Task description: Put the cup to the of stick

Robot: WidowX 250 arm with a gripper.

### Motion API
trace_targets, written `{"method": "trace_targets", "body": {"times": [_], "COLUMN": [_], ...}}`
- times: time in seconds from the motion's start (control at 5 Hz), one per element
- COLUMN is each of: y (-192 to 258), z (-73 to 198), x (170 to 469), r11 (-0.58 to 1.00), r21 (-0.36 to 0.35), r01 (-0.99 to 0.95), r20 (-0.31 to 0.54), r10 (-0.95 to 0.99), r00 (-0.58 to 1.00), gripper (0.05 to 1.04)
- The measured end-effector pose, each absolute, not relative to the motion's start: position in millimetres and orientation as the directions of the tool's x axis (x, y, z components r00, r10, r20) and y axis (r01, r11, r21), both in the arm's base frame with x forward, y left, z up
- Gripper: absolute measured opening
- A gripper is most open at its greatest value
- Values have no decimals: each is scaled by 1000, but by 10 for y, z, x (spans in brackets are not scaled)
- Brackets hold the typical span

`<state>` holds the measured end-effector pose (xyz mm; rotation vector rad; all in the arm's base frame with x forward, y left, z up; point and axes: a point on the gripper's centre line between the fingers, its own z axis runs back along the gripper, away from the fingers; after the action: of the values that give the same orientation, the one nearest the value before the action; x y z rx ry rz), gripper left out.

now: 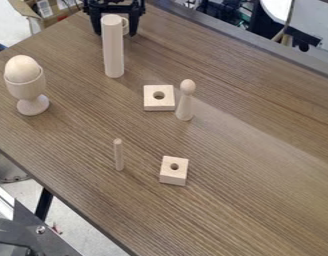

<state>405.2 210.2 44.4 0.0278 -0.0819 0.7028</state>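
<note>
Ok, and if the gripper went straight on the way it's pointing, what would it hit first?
The gripper points down, so probably the wooden tabletop near the tall pale cylinder. Depth is unclear, though: it may meet that cylinder, or the small pale piece beside it, first.

From the big block (153,103) on the table (260,175), the doll (185,107) is just right, the cup (23,87) with an egg (22,67) inside left, the post (113,50) back left, the stick (118,157) front left, the little block (173,176) in front.
</note>
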Motion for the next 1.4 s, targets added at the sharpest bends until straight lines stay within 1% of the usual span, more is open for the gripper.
{"method": "trace_targets", "body": {"times": [0.2, 0.4, 0.6, 1.0, 1.2, 1.4], "y": [2120, 2197, 2291, 2406, 2361, 2260], "z": [448, 379, 337, 320, 336, 426], "x": [4126, 4168, 4202, 4267, 4204, 4091], "r11": [762, 753, 740, 735, 732, 738], "r21": [-34, -43, -54, -73, -89, -108], "r01": [-647, -657, -671, -674, -675, -666], "r20": [94, 88, 74, 85, 92, 97], "r10": [647, 658, 673, 678, 681, 675], "r00": [756, 748, 736, 730, 726, 732], "gripper": [999, 972, 748, 738, 738, 738]}}
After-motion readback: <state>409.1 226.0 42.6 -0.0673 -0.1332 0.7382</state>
